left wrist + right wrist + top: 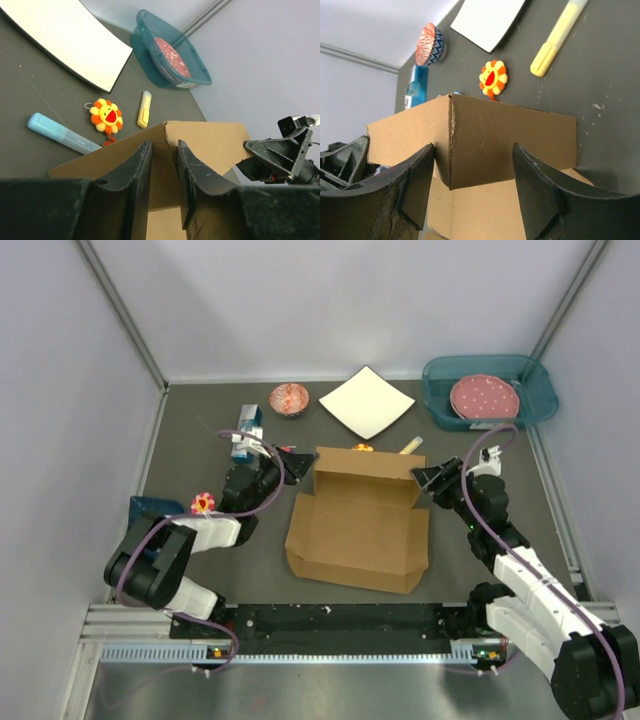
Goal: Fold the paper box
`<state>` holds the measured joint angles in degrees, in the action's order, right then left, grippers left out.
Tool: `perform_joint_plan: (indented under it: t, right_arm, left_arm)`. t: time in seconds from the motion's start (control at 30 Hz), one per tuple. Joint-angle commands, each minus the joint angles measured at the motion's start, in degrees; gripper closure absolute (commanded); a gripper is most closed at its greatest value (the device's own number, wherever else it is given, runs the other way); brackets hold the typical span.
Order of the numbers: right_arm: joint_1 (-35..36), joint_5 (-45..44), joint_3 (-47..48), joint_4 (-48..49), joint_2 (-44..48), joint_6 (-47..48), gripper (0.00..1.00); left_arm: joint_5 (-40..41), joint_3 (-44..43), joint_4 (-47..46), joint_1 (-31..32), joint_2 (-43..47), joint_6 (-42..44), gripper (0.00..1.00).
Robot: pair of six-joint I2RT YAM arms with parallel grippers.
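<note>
Grey mat [250, 585] across the table, pale walls all round. Dead centre sits the box [360, 530], brown cardboard, its near panel spread low on the mat and its far wall standing upright.

Both arms reach in to that far wall, one at each end. At the far-left corner is the left claw [164, 145], fingers close together and pinched on the cardboard right where the corner folds. At the far-right corner is the right claw [475, 150], jaws wide apart and straddling the corner. It is open, with no squeeze on the card.

Just beyond the wall, a little orange flower toy [362, 448] lies on the mat. A yellow marker [410, 445] is beside it to the right, and a light blue marker [62, 132] to the left. Off to the left, near the left claw, is a small blue-and-white carton [248, 425].

Farther back, a white sheet [366, 401] lies turned like a diamond, with a red patterned bowl [289, 398] to its left. In the far right corner, a teal bin [540, 405] holds a pink speckled plate [485, 397].
</note>
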<state>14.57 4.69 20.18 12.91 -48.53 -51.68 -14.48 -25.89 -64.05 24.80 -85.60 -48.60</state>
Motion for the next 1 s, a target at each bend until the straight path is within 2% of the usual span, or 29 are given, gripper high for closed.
perform_joint_plan:
  t: [0.0, 0.27, 0.47, 0.8, 0.87, 0.97]
  right_arm:
    - [0.5, -2.2, 2.0, -24.3, -0.1, 6.5, 0.37]
    - [0.4, -3.0, 7.1, -25.8, 0.0, 9.1, 0.32]
    - [0.4, -3.3, 13.4, -28.8, 1.1, 12.0, 0.28]
    - [0.5, -2.3, 26.3, -34.7, 4.4, 22.1, 0.23]
    - [0.7, -0.1, 29.1, -35.1, 5.0, 24.4, 0.16]
    - [3.6, -1.3, 33.0, -36.7, 4.2, 28.1, 0.14]
  left_arm:
    - [-4.6, 0.0, 28.1, 1.4, -0.5, 3.7, 0.68]
    - [-3.7, -7.1, 36.7, 0.8, 4.1, 5.5, 0.55]
    - [-4.1, -11.6, 42.2, -0.3, 7.0, 6.2, 0.41]
    - [-3.1, -15.9, 48.8, -4.5, 14.4, 6.9, 0.29]
    - [-2.1, -15.7, 49.3, -5.1, 16.7, 6.7, 0.28]
    - [1.4, -15.1, 48.9, -5.3, 18.6, 7.2, 0.23]
